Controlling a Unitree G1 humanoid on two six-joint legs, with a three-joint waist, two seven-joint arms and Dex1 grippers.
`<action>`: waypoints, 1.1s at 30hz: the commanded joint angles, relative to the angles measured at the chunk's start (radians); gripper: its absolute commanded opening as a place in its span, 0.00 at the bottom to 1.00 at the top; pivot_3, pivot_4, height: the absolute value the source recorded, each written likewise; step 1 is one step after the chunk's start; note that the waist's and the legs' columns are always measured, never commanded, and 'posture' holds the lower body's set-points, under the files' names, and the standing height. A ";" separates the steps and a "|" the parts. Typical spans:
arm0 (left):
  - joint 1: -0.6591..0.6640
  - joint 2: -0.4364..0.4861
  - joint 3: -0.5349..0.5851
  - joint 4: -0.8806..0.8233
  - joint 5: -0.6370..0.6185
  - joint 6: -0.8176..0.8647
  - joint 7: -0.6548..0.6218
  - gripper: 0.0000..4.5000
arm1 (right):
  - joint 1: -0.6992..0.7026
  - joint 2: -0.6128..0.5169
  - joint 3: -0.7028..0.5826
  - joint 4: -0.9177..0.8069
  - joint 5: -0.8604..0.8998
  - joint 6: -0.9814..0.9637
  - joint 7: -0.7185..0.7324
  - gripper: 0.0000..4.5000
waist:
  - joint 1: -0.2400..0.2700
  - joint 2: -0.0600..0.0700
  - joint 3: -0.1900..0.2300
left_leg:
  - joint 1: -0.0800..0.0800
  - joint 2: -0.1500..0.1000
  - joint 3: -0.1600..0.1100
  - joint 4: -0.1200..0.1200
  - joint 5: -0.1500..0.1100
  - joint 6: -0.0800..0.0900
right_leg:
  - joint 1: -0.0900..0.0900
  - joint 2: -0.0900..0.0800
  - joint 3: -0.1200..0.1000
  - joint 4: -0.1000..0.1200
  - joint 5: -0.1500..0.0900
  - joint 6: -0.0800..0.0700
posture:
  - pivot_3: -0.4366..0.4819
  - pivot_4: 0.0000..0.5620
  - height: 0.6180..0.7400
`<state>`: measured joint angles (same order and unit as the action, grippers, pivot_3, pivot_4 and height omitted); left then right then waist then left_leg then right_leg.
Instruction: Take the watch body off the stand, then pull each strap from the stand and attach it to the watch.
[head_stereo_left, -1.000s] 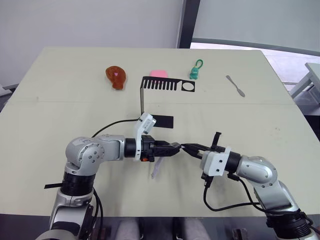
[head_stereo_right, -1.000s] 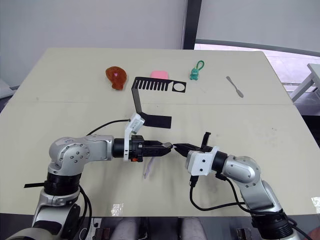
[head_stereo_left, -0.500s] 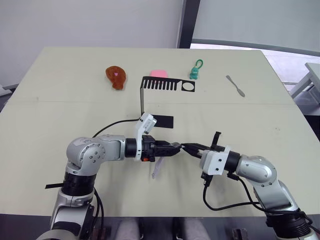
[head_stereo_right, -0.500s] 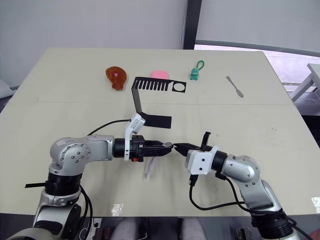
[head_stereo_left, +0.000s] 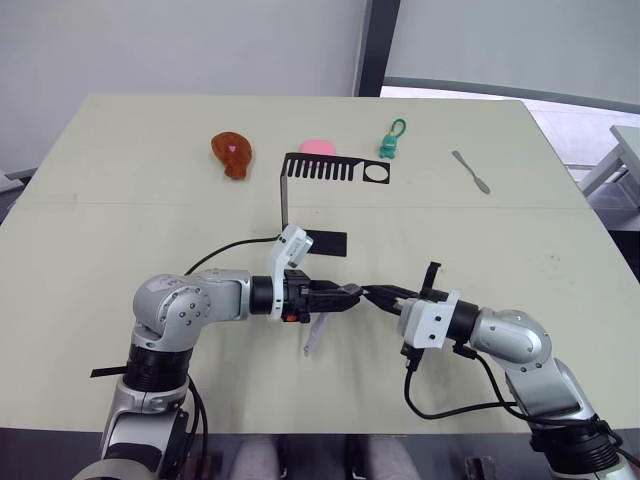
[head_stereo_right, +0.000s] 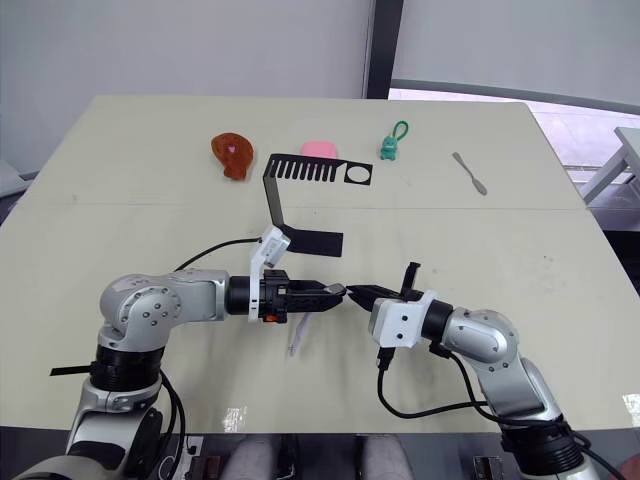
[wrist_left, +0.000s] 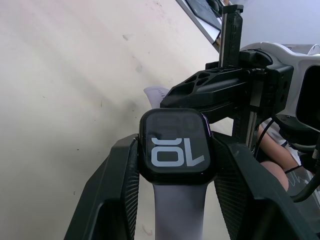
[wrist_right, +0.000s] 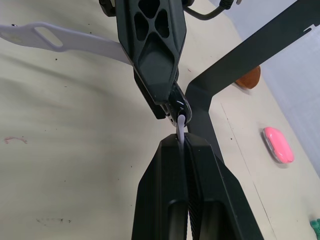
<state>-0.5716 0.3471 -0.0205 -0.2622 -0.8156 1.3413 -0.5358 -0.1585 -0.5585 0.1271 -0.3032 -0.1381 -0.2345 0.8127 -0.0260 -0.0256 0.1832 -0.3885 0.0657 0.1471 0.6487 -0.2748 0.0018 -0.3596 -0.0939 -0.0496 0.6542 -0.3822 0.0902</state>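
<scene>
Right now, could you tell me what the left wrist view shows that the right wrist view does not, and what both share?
Left wrist view: the watch body face-on, its screen with pale digits, clamped in the left gripper, one strap already attached. Right wrist view: the right gripper pinching the second strap edge-on at the watch, plus the stand and a pink object. Both: the table and the two grippers meeting.

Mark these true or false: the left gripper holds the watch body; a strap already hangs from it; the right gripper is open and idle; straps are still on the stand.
1. The left gripper holds the watch body. True.
2. One strap is already attached to it. True.
3. The right gripper is open and idle. False: it is shut on the second strap at the watch.
4. Straps remain on the stand. False: its slots are bare.
</scene>
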 joint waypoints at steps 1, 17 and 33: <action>-0.012 -0.031 -0.055 -0.031 -0.015 -0.006 -0.015 0.36 | -0.031 0.023 0.037 -0.057 0.031 -0.020 -0.016 0.00 | 0.000 0.000 0.000 | 0.000 0.000 0.000 0.000 0.000 0.000 | 0.000 0.000 0.000 0.000 0.000 0.000 | 0.48 0.27 1.00; -0.012 -0.029 -0.059 -0.033 -0.011 -0.009 -0.015 0.36 | -0.034 0.023 0.042 -0.059 0.033 -0.015 -0.014 0.00 | 0.000 0.000 0.000 | 0.000 0.000 0.000 0.000 0.000 0.000 | 0.000 0.000 0.000 0.000 0.000 0.000 | 0.48 0.27 1.00; -0.007 -0.019 -0.077 -0.026 0.032 -0.046 -0.012 0.36 | -0.017 -0.003 0.031 -0.086 0.050 0.003 -0.001 0.00 | 0.000 0.000 0.000 | 0.000 0.000 0.000 0.000 0.000 0.000 | 0.000 0.000 0.000 0.000 0.000 0.000 | 0.48 0.27 1.00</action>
<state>-0.5715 0.3480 -0.0578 -0.2623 -0.7769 1.3052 -0.5365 -0.1589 -0.5742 0.1355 -0.3034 -0.1373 -0.1973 0.8131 -0.0260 -0.0256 0.1832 -0.3886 0.0657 0.1471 0.6487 -0.2748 0.0018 -0.3596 -0.0940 -0.0497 0.6542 -0.3821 0.0902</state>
